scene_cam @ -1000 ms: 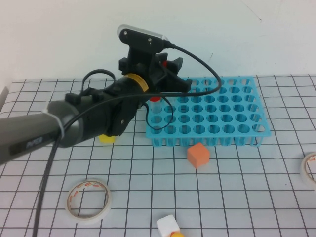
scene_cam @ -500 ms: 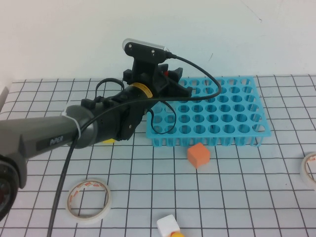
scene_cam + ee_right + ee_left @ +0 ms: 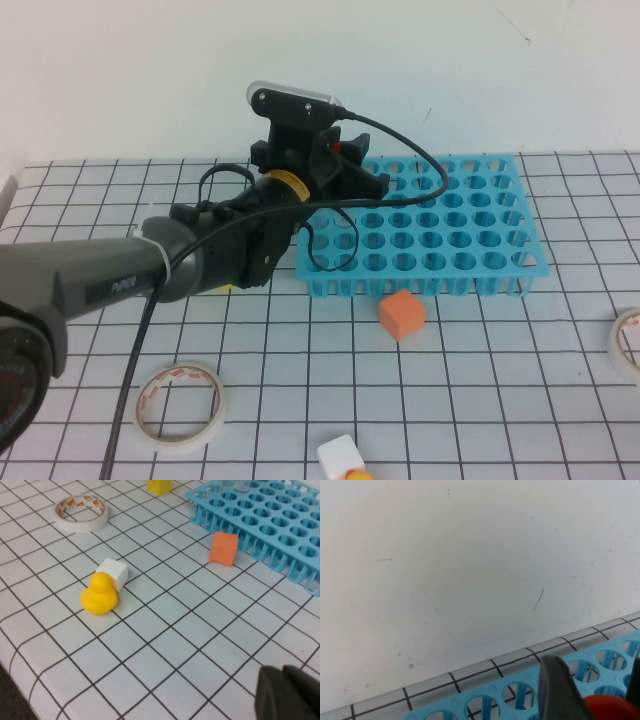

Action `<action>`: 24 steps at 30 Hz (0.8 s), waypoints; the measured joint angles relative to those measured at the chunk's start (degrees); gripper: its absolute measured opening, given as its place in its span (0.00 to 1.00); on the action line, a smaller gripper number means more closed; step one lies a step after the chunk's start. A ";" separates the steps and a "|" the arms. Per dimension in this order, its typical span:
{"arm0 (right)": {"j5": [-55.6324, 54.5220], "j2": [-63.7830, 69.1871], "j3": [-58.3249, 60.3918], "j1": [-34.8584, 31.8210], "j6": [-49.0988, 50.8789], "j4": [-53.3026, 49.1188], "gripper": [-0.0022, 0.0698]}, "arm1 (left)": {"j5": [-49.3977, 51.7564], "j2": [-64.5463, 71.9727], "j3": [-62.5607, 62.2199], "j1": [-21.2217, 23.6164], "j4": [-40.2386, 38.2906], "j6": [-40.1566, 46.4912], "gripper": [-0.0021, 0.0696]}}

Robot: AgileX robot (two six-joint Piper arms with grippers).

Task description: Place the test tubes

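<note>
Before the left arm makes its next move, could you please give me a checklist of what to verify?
1. Left gripper closed on the red-capped test tube: ok.
2. Tube above the blue rack, at its far left corner: ok.
3. Tube bottom lined up with a hole: cannot tell, the left arm hides it.
4. Right gripper shut, over the table, away from the rack: ok.
5. Orange block on the table before the rack, not on it: ok.

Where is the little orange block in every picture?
High view: orange block in front of the blue rack; left gripper holds a test tube over the rack's left end.
Left wrist view: not in it.
Right wrist view: beside the rack, beyond the shut right gripper.
Shared landmark: the blue rack.
</note>
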 joint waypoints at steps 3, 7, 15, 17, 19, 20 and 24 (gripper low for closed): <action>0.00 0.00 0.00 0.00 0.00 0.00 0.03 | 0.00 0.00 0.00 0.00 -0.11 0.00 0.38; -0.09 0.00 0.00 0.00 0.00 0.00 0.03 | -0.13 0.03 0.00 0.00 -0.11 0.00 0.38; -0.09 0.00 0.00 0.00 0.00 0.00 0.03 | 0.44 1.11 0.00 0.00 0.11 0.41 0.38; -0.09 0.00 0.00 0.00 0.00 0.00 0.03 | 0.44 1.50 0.00 0.00 0.64 0.54 0.38; -0.09 0.00 0.00 0.00 0.00 0.00 0.03 | 0.44 1.84 0.00 0.00 0.64 0.54 0.38; -0.09 0.00 0.00 0.00 0.00 0.00 0.03 | 0.58 1.95 0.00 0.00 0.64 0.54 0.38; -0.09 0.00 0.00 0.00 0.00 0.00 0.03 | 0.68 2.06 0.00 0.00 3.35 0.67 0.41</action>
